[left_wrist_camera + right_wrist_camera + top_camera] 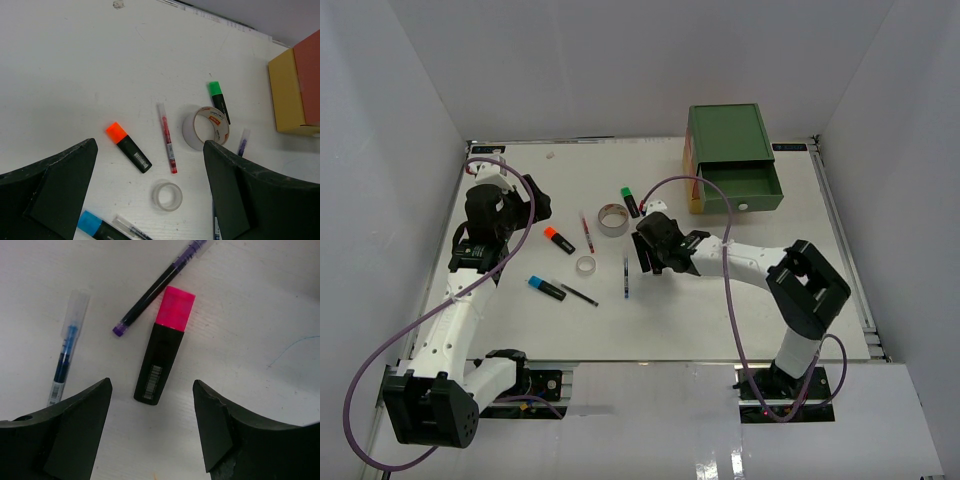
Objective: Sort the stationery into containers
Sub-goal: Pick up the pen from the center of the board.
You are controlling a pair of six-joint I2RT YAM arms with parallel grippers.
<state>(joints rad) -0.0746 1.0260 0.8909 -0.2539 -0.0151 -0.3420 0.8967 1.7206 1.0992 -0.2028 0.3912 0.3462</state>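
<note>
Pink highlighter [165, 347] on white table [670, 320], white walls [620, 60]; left hand [530, 203], right hand [648, 250] apart.

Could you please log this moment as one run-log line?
left gripper: open, empty | right gripper: open over pink highlighter, fingers clear of it | green drawer: pulled out

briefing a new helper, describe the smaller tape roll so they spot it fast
Find the green drawer unit at the far right. Left of it lies the grey tape roll; the smaller tape roll sits nearer the front, whitish, see-through.
</note>
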